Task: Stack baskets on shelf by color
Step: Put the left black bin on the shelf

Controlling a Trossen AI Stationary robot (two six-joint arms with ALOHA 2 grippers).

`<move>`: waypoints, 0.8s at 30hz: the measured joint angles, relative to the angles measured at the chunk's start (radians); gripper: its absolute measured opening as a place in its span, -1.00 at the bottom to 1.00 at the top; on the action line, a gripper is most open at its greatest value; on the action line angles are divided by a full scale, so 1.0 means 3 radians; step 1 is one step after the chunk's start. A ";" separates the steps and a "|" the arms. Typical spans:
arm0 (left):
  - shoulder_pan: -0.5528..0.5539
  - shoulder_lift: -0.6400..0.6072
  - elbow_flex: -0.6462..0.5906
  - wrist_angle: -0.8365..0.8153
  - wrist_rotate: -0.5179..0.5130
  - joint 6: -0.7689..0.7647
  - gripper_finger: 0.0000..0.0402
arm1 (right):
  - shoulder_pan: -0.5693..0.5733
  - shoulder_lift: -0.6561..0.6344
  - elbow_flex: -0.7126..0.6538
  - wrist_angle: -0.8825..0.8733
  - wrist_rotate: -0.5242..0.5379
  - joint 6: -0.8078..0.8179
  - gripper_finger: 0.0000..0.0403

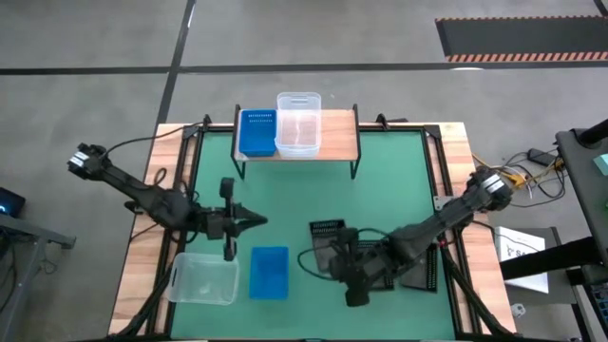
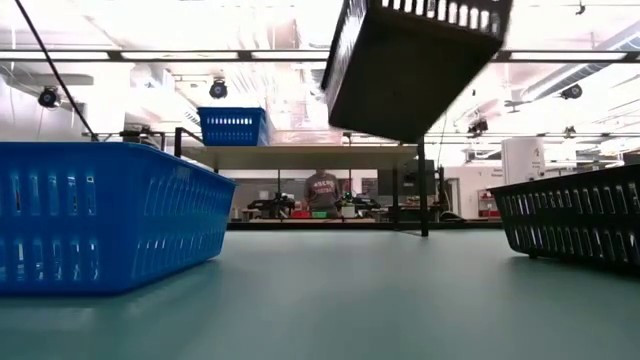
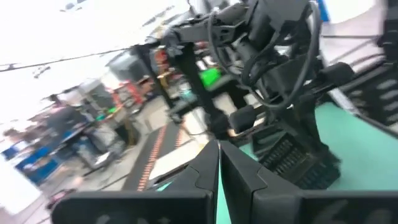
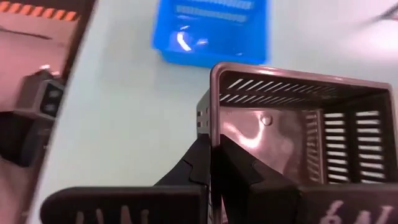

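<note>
Right hand's got a black basket up off the tabletop, left hand is just parked.

My right hand (image 4: pixel 211 163) is pinched on the rim of a black basket (image 4: pixel 292 127), held tilted in the air with nothing in it that I can see. More black baskets (image 1: pixel 418 271) lie on the tabletop (image 1: pixel 380 180) beside that arm. The shelf (image 1: pixel 337 142) at the far edge carries a blue basket (image 1: pixel 256 133) and a clear basket (image 1: pixel 298 123) side by side, with its right end bare. Near the front edge sit another clear basket (image 1: pixel 204 278) and another blue basket (image 1: pixel 269 272), both looking empty. The middle of the tabletop is open room. My left hand (image 1: pixel 258 220) is shut on nothing, over the tabletop above those two.
</note>
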 joint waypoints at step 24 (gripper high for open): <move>0.0000 -0.0399 -0.0295 -0.0003 -0.0327 0.0010 -1.00 | -0.1346 -0.0521 0.0000 -0.0762 0.0203 -0.1083 -0.95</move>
